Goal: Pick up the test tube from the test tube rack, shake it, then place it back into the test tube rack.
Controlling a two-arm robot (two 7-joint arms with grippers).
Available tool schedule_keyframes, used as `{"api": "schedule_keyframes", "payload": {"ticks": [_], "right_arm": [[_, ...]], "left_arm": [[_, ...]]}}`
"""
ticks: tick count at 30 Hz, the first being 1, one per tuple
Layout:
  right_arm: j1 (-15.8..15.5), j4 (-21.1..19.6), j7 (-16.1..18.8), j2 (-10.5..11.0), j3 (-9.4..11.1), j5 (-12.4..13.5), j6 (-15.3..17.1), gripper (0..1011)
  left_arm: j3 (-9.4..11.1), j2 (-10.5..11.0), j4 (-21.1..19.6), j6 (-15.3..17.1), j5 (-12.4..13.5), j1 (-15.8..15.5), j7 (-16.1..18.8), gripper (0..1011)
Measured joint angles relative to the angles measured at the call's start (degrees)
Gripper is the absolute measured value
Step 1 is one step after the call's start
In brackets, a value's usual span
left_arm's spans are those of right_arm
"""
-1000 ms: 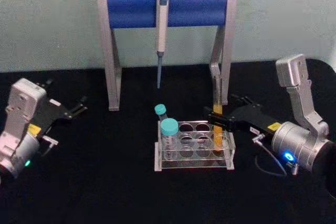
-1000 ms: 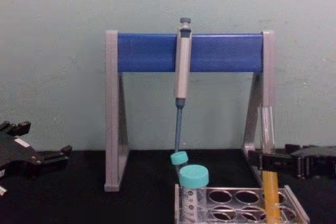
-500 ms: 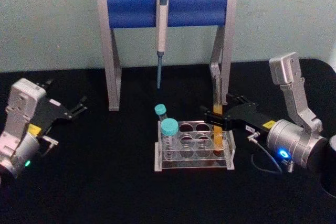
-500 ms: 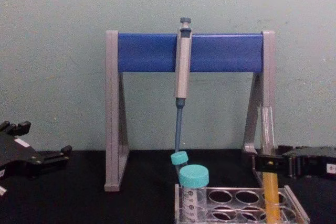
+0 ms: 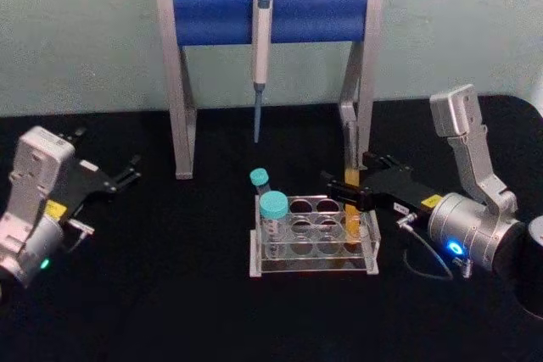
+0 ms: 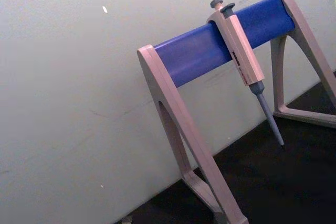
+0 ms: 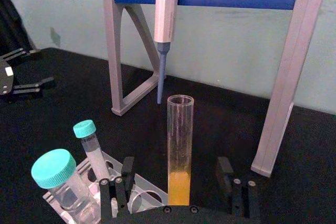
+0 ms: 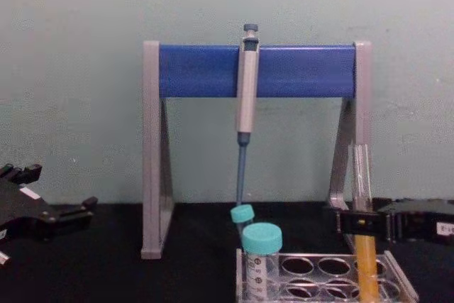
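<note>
Starting at the far side: the left tool [image 5: 109, 152] sits parked above the black tabletop [image 5: 170, 294], roughly 9 o'clock from the test tube rack [image 5: 316, 265] and well apart from it. Its fingers are spread, nothing in them.

Next over, the grey-and-blue pipette stand [image 5: 271, 14] is at about 12 o'clock from the rack, up against the wall, with one pipette [image 5: 261, 48] hanging off the blue bar, tip pointing down.

The rack itself is pretty much dead centre on the tabletop. Its left column has two clear vials with teal caps, the wide one [image 5: 273, 205] nearer the robot and a skinnier one [image 5: 259, 177] behind it, leaning a bit.

The test tube [image 5: 351, 209] is seated in the rack's right column, near enough upright, orange-yellow liquid in the lower part and the open top poking well above the top plate. Can't really tell which row it's in.

The right tool [image 5: 344, 191] reaches in from 3 o'clock at the tube's mid-height. In the right wrist view the two fingers [image 7: 123, 174] straddle the tube with a clear gap on each side, so it's open, not yet gripping the glass.
</note>
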Motion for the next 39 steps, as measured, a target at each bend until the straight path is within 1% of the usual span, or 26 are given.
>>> {"api": "schedule_keyframes", "payload": {"ticks": [12,15,20,22,23,25,26,28,29,31,33,34,35,37,38,39], "right_arm": [[-0.01,-0.02,-0.07,0.00,0.09,0.08,-0.02,1000],[-0.02,-0.03,-0.08,0.00,0.10,0.11,-0.02,942],[-0.06,-0.06,-0.11,0.00,0.13,0.13,-0.02,817],[-0.07,-0.07,-0.12,0.00,0.15,0.14,-0.02,742],[-0.07,-0.08,-0.12,0.00,0.15,0.15,-0.02,730],[-0.07,-0.09,-0.14,0.00,0.16,0.16,-0.02,645],[-0.07,-0.09,-0.14,0.00,0.15,0.16,-0.02,645],[-0.08,-0.10,-0.15,0.00,0.15,0.18,-0.02,542],[-0.07,-0.10,-0.15,0.00,0.15,0.18,-0.02,531],[-0.07,-0.10,-0.15,0.00,0.15,0.19,-0.02,478],[-0.07,-0.10,-0.15,0.00,0.16,0.20,-0.03,396],[-0.08,-0.11,-0.15,0.00,0.15,0.20,-0.02,383],[-0.08,-0.10,-0.15,0.00,0.15,0.20,-0.02,323],[-0.08,-0.10,-0.16,0.00,0.15,0.20,-0.02,258],[-0.07,-0.10,-0.16,0.00,0.15,0.21,-0.03,258],[-0.08,-0.10,-0.16,0.00,0.15,0.20,-0.02,226]], "left_arm": [[0.00,0.00,0.00,0.00,0.00,0.00,0.00,1001],[0.00,0.00,0.00,0.00,0.00,0.00,0.00,1001],[0.00,0.00,0.00,0.00,0.00,0.00,0.00,1001],[0.00,0.00,0.00,0.00,0.00,0.00,0.00,1001],[0.00,0.00,0.00,0.00,0.00,0.00,0.00,1001],[0.00,0.00,0.00,0.00,0.00,0.00,0.00,1002],[0.00,0.00,0.00,0.00,0.00,0.00,0.00,1001],[0.00,0.00,0.00,0.00,0.00,0.00,0.00,1001],[0.00,0.00,0.00,0.00,0.00,0.00,0.00,1001],[0.00,0.00,0.00,0.00,0.00,0.00,0.00,1001],[0.00,0.00,0.00,0.00,0.00,0.00,0.00,1002],[0.00,0.00,0.00,0.00,0.00,0.00,0.00,1001],[0.00,0.00,0.00,0.00,0.00,0.00,0.00,1001],[0.00,0.00,0.00,0.00,0.00,0.00,0.00,1001],[0.00,0.00,0.00,0.00,0.00,0.00,0.00,1001],[0.00,0.00,0.00,0.00,0.00,0.00,0.00,1001]]}}
